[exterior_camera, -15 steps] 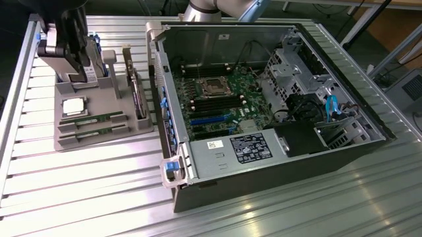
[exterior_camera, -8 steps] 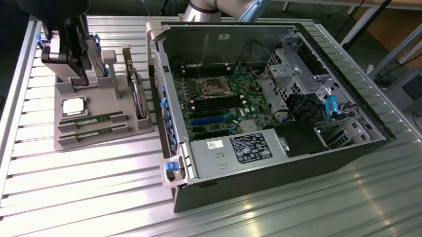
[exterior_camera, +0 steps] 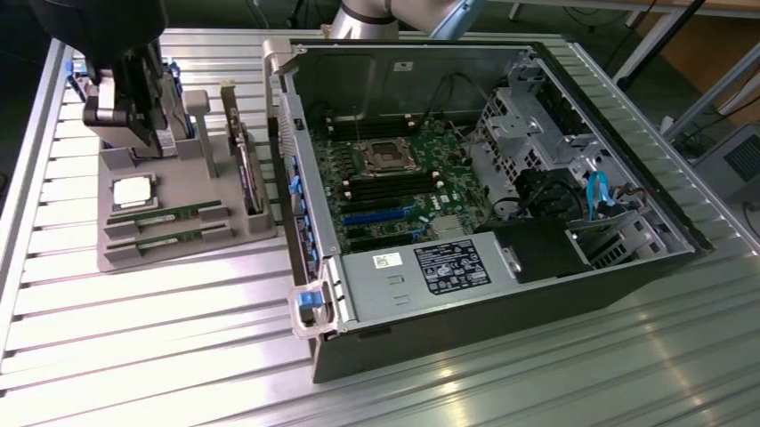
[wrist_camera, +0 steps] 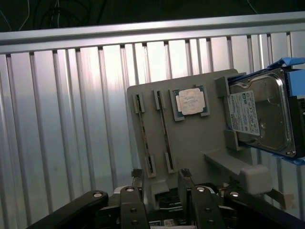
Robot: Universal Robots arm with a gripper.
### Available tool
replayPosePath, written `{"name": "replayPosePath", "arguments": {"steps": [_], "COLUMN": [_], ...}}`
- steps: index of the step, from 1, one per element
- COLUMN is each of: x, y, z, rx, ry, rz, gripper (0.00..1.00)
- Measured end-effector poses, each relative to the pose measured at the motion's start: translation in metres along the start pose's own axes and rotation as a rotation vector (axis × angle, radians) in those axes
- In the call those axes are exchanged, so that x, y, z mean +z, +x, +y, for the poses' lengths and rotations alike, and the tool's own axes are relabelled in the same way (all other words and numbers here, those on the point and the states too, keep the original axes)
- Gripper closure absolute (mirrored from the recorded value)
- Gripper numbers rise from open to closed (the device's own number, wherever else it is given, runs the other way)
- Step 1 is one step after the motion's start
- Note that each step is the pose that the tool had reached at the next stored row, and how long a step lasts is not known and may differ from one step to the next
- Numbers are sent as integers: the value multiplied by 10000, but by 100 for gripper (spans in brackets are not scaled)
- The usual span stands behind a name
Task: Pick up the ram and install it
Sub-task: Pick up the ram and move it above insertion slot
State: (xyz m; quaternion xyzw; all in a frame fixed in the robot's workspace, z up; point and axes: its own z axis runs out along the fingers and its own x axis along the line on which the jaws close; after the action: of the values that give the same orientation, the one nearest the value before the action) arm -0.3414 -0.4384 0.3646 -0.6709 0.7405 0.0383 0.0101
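Black and bolted at the knuckles, the gripper has its two fingers spread apart with nothing between them. In the upper left of the exterior view, that gripper hangs over the far end of a grey holder tray. Just beside it a hard drive stands on edge in a blue caddy.

A square silver CPU lies flat in its recess further along the tray. Beyond it are the two ram sticks, side by side in narrow slots (both untouched, well apart from the fingers). The ram nearer the CPU lies just beside the outer ram.

An expansion card stands upright along the tray's edge towards the exterior view's right. Next to it is the open computer case, taking the centre and right of the frame, its motherboard exposed. Everything rests on a slatted aluminium table.
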Motion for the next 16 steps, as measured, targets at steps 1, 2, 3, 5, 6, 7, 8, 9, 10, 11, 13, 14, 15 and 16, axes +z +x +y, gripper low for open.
{"name": "replayPosePath", "arguments": {"steps": [1, 2, 3, 5, 6, 7, 8, 9, 10, 11, 13, 14, 15, 16], "x": [10, 17, 23, 33, 46, 58, 70, 77, 82, 88, 98, 104, 112, 121], "y": [2, 4, 5, 7, 10, 13, 16, 17, 18, 20, 22, 24, 25, 28], "z": [-1, -1, -2, -2, -3, -4, -4, -5, -5, -5, -6, -6, -7, -8], "rx": [-2, -3, -3, -5, -7, -8, -10, -11, -11, -13, -14, -15, -16, -17], "ry": [-3, -6, -9, -13, -18, -22, -27, -30, -31, -34, -38, -40, -42, -46], "rz": [-33, -60, -83, -127, -179, -222, -267, -295, -312, -339, -378, -396, -425, -459], "gripper": [58, 58, 58, 58, 58, 58, 58, 58, 58, 58, 58, 58, 58, 58]}}
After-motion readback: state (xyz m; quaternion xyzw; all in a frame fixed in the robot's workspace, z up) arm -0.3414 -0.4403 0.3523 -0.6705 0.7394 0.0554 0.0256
